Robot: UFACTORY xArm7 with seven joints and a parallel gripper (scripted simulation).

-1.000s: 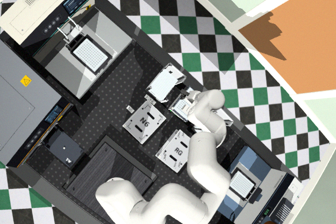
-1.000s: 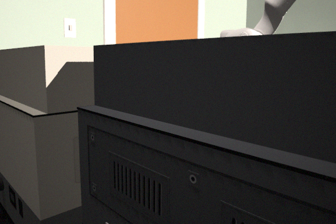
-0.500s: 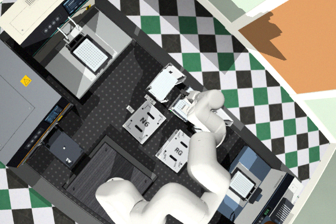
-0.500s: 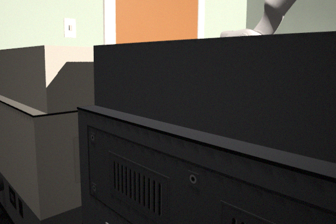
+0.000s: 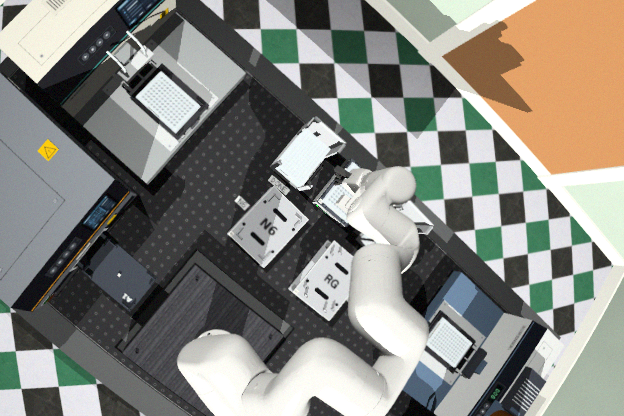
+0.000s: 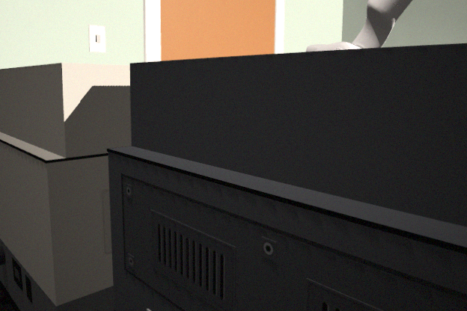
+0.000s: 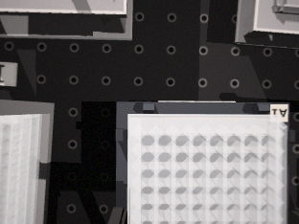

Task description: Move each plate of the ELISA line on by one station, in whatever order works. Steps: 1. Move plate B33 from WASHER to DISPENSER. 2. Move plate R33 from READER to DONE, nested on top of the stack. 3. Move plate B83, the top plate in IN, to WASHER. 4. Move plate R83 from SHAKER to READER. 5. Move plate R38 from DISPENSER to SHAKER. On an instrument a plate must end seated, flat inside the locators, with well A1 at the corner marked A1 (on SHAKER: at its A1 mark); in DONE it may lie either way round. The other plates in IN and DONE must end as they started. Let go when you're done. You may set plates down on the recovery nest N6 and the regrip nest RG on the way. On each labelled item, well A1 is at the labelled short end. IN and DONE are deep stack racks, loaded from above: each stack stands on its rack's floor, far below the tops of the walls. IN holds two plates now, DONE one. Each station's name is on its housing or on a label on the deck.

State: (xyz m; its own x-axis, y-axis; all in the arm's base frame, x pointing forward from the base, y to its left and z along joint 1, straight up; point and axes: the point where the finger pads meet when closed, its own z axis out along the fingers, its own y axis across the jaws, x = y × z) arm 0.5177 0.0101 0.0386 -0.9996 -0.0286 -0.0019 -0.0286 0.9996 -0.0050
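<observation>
My gripper's hand point(image 5: 354, 184) hangs over a white well plate point(image 5: 334, 198) point(image 7: 206, 168) that lies flat in a dark nest in the middle of the deck. An A1 mark point(image 7: 279, 113) sits at that nest's corner. A fingertip shows at the bottom edge of the wrist view; the gripper is open and empty. Right beside it another white plate point(image 5: 303, 155) point(image 7: 19, 163) lies in a walled rack. A plate point(image 5: 166, 101) sits on the cream instrument at the upper left. Another plate point(image 5: 448, 341) sits on the blue instrument at the lower right. The dark nest point(image 5: 120, 275) of the grey instrument on the left is empty. No plate label is readable.
Nests N6 point(image 5: 268, 226) and RG point(image 5: 330, 280) stand empty on the dotted deck. A dark recessed panel point(image 5: 201, 310) lies by the arm's base point(image 5: 221, 366). In the exterior view, instrument backs point(image 6: 294, 119) hide the deck; only the arm point(image 6: 381, 10) shows above them.
</observation>
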